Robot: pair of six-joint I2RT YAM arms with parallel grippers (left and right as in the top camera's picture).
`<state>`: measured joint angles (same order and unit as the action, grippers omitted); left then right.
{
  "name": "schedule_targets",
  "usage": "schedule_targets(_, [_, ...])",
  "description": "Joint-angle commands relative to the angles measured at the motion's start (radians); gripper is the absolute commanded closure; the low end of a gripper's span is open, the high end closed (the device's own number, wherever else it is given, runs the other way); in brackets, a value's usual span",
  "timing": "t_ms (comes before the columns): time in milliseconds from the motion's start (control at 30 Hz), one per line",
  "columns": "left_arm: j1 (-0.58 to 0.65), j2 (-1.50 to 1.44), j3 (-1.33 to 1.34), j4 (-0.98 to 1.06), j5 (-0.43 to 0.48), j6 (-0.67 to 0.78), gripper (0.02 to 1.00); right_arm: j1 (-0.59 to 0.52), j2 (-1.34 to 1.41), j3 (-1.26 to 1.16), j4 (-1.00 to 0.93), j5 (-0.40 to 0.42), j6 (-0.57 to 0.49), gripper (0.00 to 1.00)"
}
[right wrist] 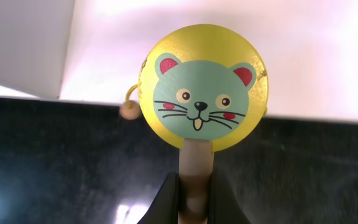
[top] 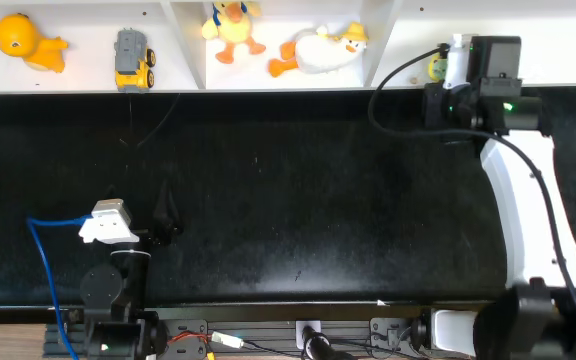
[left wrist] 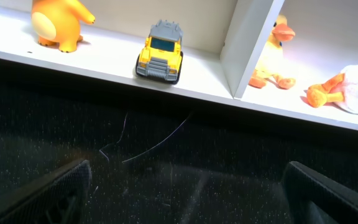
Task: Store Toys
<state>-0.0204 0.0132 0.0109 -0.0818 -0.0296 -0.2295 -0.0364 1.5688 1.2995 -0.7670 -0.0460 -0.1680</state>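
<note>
Two surfaces: a black glossy table top and a white, smooth-walled shelf (top: 78, 82) along its far edge. The right gripper (right wrist: 194, 200) pinches the wooden stem of a round, glossy yellow rattle drum (right wrist: 201, 93), at the front of the shelf's right-hand compartment. The left gripper (left wrist: 188, 190) hangs over the table top, jaws spread wide.

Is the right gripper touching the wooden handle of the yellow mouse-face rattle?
Touching. In the right wrist view, the right gripper closes on the wooden handle of the rattle from both sides, with no gap visible.
</note>
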Motion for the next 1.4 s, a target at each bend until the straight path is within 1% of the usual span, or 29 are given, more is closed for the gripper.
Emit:
schedule_targets(33, [-0.008,-0.010,-0.003,-0.002,0.013,0.023,0.023,0.003,0.059,-0.009,0.056,-0.015,-0.064,0.954])
schedule_targets(267, [-0.008,-0.010,-0.003,-0.002,0.013,0.023,0.020,0.003,0.126,-0.009,0.171,-0.014,-0.050,0.954])
schedule_targets(433, [-0.008,-0.010,-0.003,-0.002,0.012,0.023,0.023,0.004,0.166,-0.009,0.249,-0.018,-0.005,0.954])
schedule_targets(533, [-0.008,-0.010,-0.003,-0.002,0.013,0.023,0.020,0.004,0.187,-0.009,0.295,-0.048,0.014,0.954])
schedule_targets(733, [-0.008,-0.010,-0.003,-0.002,0.012,0.023,0.020,0.004,0.217,-0.009,0.380,-0.057,0.087,0.954])
schedule_targets(767, [-0.008,-0.010,-0.003,-0.002,0.012,0.023,0.023,0.004,0.222,-0.009,0.396,-0.069,0.087,0.952])
schedule_targets(1100, [-0.008,-0.010,-0.003,-0.002,0.013,0.023,0.020,0.010,0.259,-0.009,0.444,-0.069,0.091,0.954])
schedule_targets(1167, [-0.008,-0.010,-0.003,-0.002,0.012,0.023,0.020,0.011,0.259,-0.009,0.454,-0.069,0.102,0.658])
schedule_targets(1233, [-0.008,-0.010,-0.003,-0.002,0.013,0.023,0.020,0.011,0.259,-0.008,0.455,-0.069,0.127,0.439])
schedule_targets(1267, [-0.008,-0.010,-0.003,-0.002,0.012,0.023,0.020,0.011,0.257,-0.008,0.451,-0.069,0.139,0.345])
schedule_targets(1300, [-0.008,-0.010,-0.003,-0.002,0.013,0.023,0.020,0.011,0.254,-0.008,0.442,-0.069,0.147,0.189])
schedule_targets(1367, [-0.008,-0.010,-0.003,-0.002,0.012,0.023,0.020,0.011,0.244,-0.008,0.418,-0.069,0.147,0.003])
schedule_targets(1400, [-0.008,-0.010,-0.003,-0.002,0.012,0.023,0.020,0.011,0.234,-0.008,0.399,-0.066,0.150,0.005])
